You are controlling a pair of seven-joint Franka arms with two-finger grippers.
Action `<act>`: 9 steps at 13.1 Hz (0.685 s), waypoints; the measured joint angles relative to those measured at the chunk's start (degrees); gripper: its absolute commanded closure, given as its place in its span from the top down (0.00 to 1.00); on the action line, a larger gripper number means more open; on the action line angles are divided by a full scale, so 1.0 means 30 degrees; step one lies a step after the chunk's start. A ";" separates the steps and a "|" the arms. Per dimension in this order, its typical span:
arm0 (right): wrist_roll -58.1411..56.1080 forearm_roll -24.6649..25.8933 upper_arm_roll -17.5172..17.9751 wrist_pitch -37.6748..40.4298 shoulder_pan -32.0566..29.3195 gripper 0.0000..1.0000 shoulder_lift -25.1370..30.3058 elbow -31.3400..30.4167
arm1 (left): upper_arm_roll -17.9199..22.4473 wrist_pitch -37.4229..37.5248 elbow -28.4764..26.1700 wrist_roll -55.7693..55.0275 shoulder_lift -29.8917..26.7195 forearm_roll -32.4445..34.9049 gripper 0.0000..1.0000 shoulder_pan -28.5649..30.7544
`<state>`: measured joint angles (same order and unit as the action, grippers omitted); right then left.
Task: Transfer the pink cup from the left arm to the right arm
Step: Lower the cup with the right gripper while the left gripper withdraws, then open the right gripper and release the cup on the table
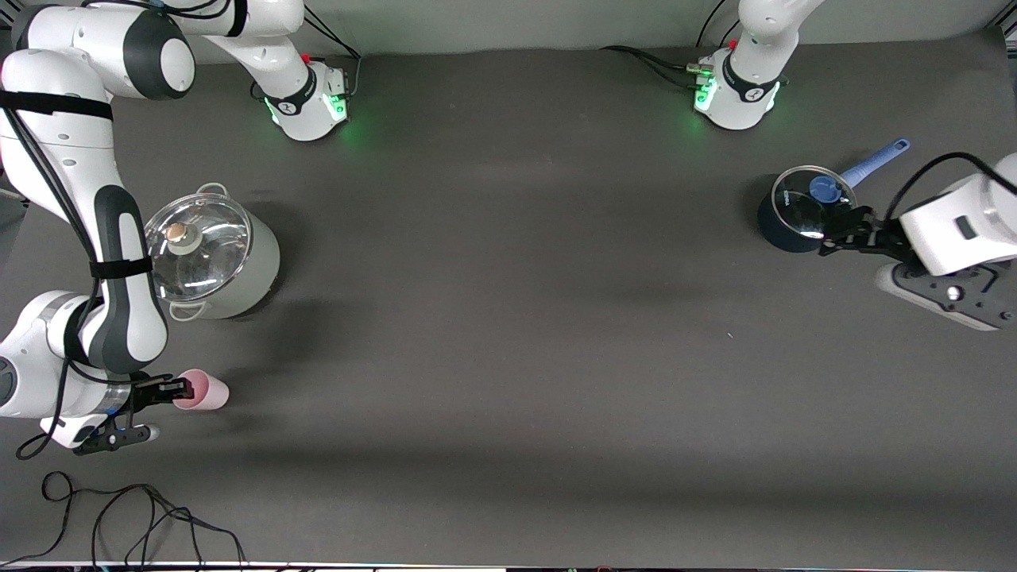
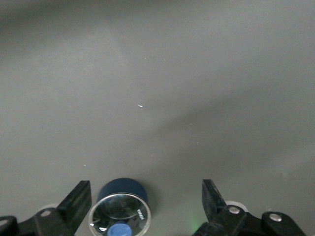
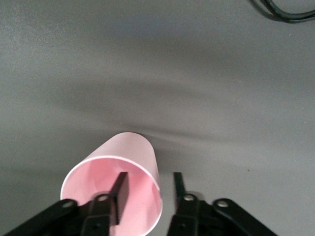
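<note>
At the right arm's end of the counter [image 1: 508,357] I see the pink cup [image 1: 208,391] standing upright, nearer the front camera than the lidded steel pot [image 1: 213,258]. Right pincer [image 3: 147,189]: one finger inside the cup's mouth, one outside, straddling the rim with a gap, not clamped. Left pincer [image 2: 146,194]: spread wide, empty, waiting above the blue saucepan [image 1: 798,214].
</note>
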<state>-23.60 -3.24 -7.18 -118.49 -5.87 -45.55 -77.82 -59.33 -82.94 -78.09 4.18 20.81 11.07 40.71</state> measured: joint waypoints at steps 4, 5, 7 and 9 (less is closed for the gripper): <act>-0.0002 0.0043 -0.0009 0.1359 0.0009 0.99 0.0421 0.0339 | 0.0002 0.0203 -0.0050 -0.0568 -0.0001 0.0248 1.00 -0.0459; -0.0001 0.0219 -0.0043 0.2121 0.0011 1.00 0.0811 0.0474 | 0.0006 0.0243 -0.0046 -0.0568 -0.0001 0.0590 1.00 -0.0457; -0.0002 0.0591 -0.0144 0.3978 0.0013 1.00 0.2198 0.0735 | 0.0017 0.0369 -0.0048 -0.0569 0.0001 0.0933 1.00 -0.0459; -0.0002 0.0633 -0.0159 0.6068 0.0018 1.00 0.4121 0.0819 | 0.0016 0.0394 -0.0050 -0.0569 0.0000 0.1011 1.00 -0.0526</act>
<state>-23.61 -1.34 -7.66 -100.28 -5.82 -33.19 -75.36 -59.29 -81.76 -78.25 2.47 20.81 14.10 39.13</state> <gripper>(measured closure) 0.000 0.000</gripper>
